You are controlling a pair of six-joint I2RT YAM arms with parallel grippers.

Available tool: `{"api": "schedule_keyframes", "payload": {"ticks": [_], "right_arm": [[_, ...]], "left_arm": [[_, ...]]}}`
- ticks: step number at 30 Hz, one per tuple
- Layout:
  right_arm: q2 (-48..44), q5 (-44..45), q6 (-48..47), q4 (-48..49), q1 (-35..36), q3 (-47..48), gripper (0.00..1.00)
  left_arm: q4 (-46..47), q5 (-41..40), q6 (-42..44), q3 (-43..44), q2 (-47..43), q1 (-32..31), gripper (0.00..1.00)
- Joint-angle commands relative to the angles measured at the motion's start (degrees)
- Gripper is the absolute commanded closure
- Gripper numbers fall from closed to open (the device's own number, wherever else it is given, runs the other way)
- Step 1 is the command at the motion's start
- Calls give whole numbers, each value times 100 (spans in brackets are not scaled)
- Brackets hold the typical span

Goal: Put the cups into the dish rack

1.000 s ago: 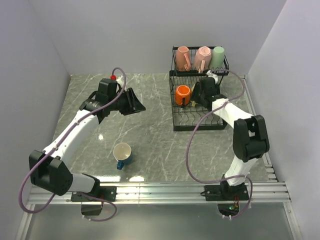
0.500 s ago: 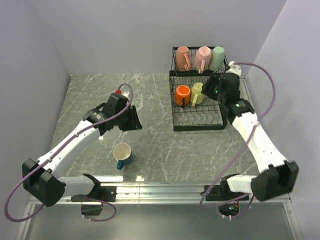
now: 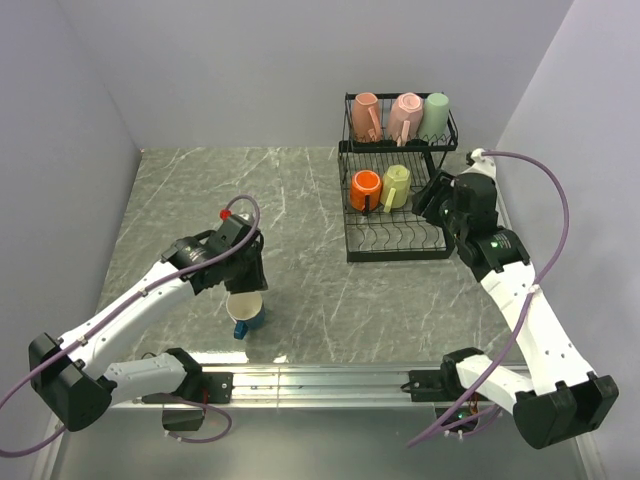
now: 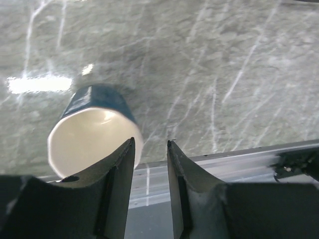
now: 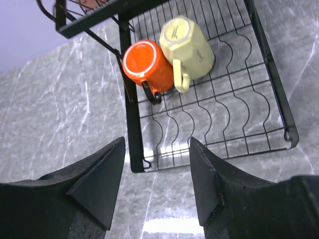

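Five cups (image 3: 407, 112) in dish rack (image 3: 395, 242); lone cup (image 3: 245, 306) on table (image 3: 320, 200), front-left

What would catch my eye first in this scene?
Probably the black dish rack at the back right, with two pink mugs and a green mug up top, an orange mug and a yellow mug below. Then the lone blue mug near the front, the left hand poised right at its rim.

The left fingers (image 4: 119, 172) hide part of the blue mug's (image 4: 87, 137) rim.
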Motion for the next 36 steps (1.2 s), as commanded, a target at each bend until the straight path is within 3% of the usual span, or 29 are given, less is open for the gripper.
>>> {"api": "schedule_keyframes", "payload": {"ticks": [1,23,28,36], "right_arm": [[-156,-4,7,-83,29,-34,38],[-385,40,-142,-171,29,-359,39],[-411,49,-160,-162,37,-368,39],[-429,41,-168,-162,29,-341,39]], "left_arm": [[-324,-326,-199,8,-92,-57,62],[511,-177,-463,-704,680,-575,66],[511,-168,-445,-642,822,-619,98],[46,-405,-165,25,900,-619,100]]}}
